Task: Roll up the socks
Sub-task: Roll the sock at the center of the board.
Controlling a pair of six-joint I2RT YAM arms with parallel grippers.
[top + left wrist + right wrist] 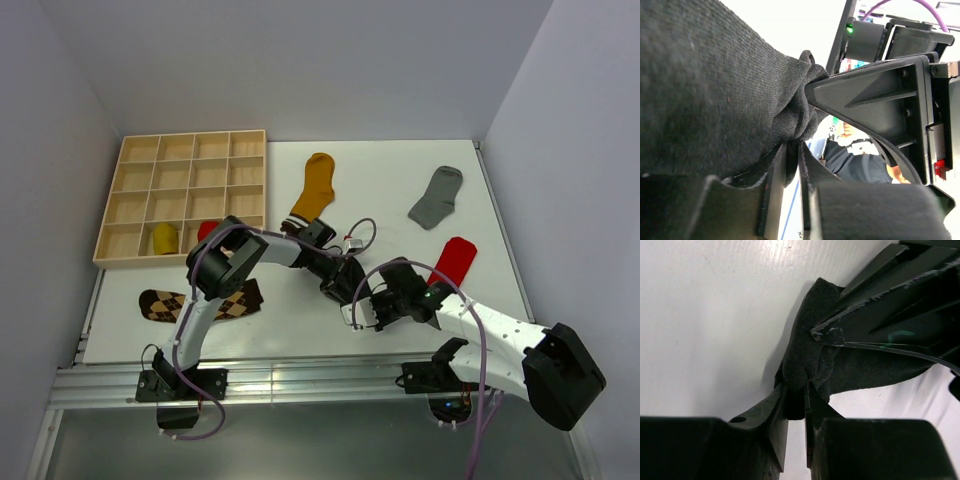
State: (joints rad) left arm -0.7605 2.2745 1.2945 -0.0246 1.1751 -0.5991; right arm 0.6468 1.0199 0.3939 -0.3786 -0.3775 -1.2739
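Left jaws, right jaws clamped on black sock [715,90]; argyle sock [160,303], tray [175,148] nearby.

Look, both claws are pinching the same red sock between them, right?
Not red: it is a black sock that the left claw and the right claw pinch between them, as both wrist views show. A red sock lies flat, apart from them, in the top view.

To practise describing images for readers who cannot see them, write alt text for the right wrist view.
A black sock is pinched between the right gripper at the bottom of the frame and the left gripper reaching in from the upper right. The fabric is bunched between them over the white table.
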